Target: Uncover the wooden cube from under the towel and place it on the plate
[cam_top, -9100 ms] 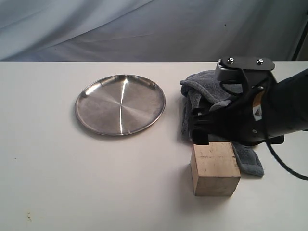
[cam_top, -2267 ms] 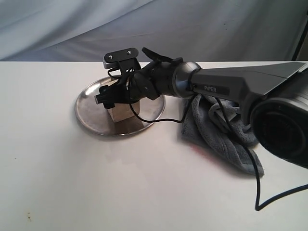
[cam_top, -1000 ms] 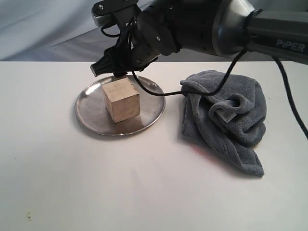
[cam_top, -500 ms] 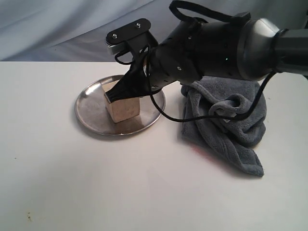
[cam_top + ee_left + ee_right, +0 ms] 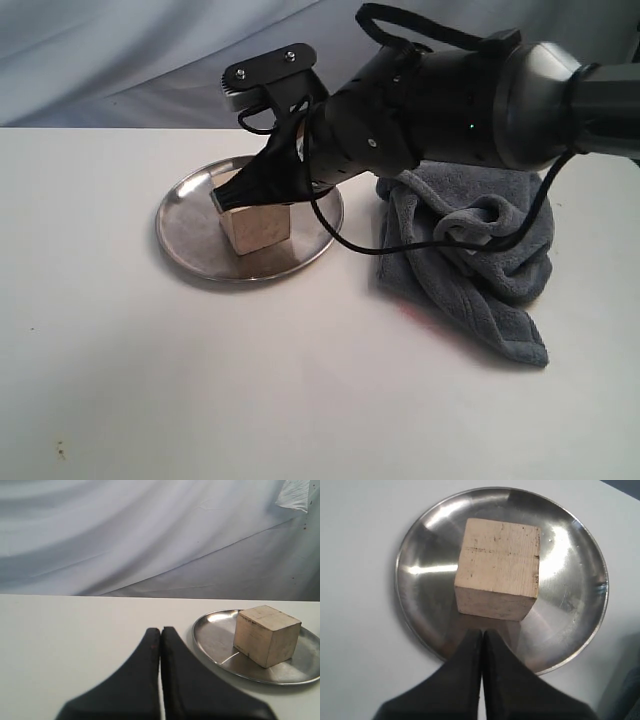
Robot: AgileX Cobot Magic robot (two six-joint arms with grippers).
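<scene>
The wooden cube [image 5: 256, 228] stands free on the round silver plate [image 5: 185, 245], near its middle. My right gripper [image 5: 225, 197] hangs low over the cube, and its arm hides the cube's top in the exterior view. In the right wrist view the right gripper [image 5: 482, 631] is shut and empty, its tips just off one side of the cube [image 5: 498, 567] over the plate [image 5: 570, 580]. The left gripper [image 5: 161, 630] is shut and empty above the table, a little way from the plate [image 5: 210, 640] and the cube [image 5: 266, 635]. The blue-grey towel [image 5: 470, 250] lies crumpled to the right of the plate.
A white table [image 5: 200, 390] carries everything. A pale cloth backdrop [image 5: 120, 60] hangs behind it. The right arm's black cable [image 5: 350, 245] loops down over the plate's right rim and the towel.
My right gripper has shut with nothing in it and come across from the towel to just over the cube. The cube is now on the plate.
</scene>
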